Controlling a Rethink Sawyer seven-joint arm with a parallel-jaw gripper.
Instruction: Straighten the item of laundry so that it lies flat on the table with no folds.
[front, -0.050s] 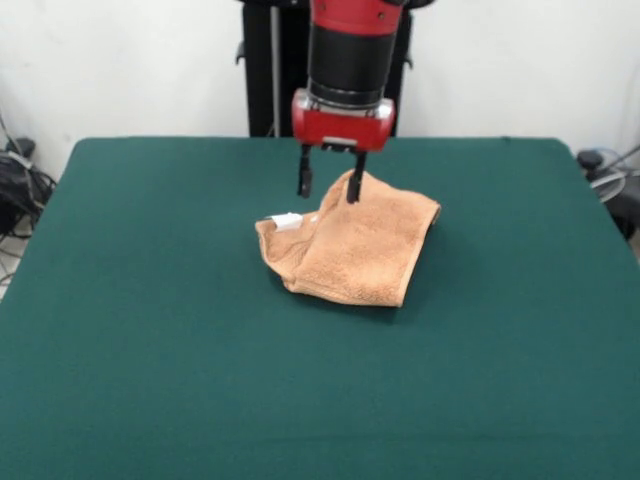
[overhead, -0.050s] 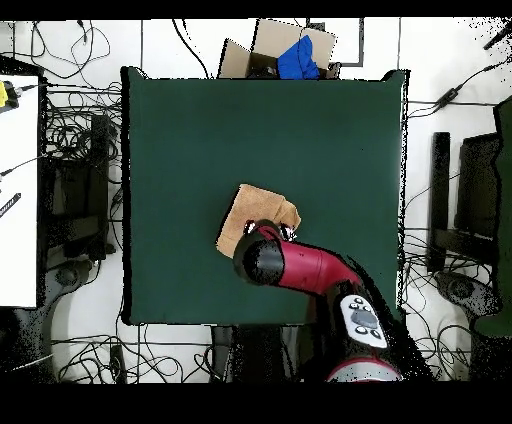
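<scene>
The item of laundry (front, -0.050s: 350, 248), an orange-tan towel, lies crumpled and folded over itself near the middle of the table (front, -0.050s: 150, 320). Its white tag (front, -0.050s: 285, 220) shows at the left corner. My gripper (front, -0.050s: 329, 186) hangs over the towel's far edge, open. One fingertip (front, -0.050s: 353, 190) is well above a raised peak of the cloth, and the other hangs beside the towel over the felt. In the overhead view the towel (overhead, -0.050s: 255, 208) shows on the table (overhead, -0.050s: 200, 130), with the red arm (overhead, -0.050s: 300, 265) covering its side nearest the robot's base.
A cardboard box with something blue (overhead, -0.050s: 297, 58) stands beyond the table's far edge in the overhead view. Cables (overhead, -0.050s: 75, 150) and dark equipment (overhead, -0.050s: 465, 200) lie on the floor along both sides. Green felt surrounds the towel on all sides.
</scene>
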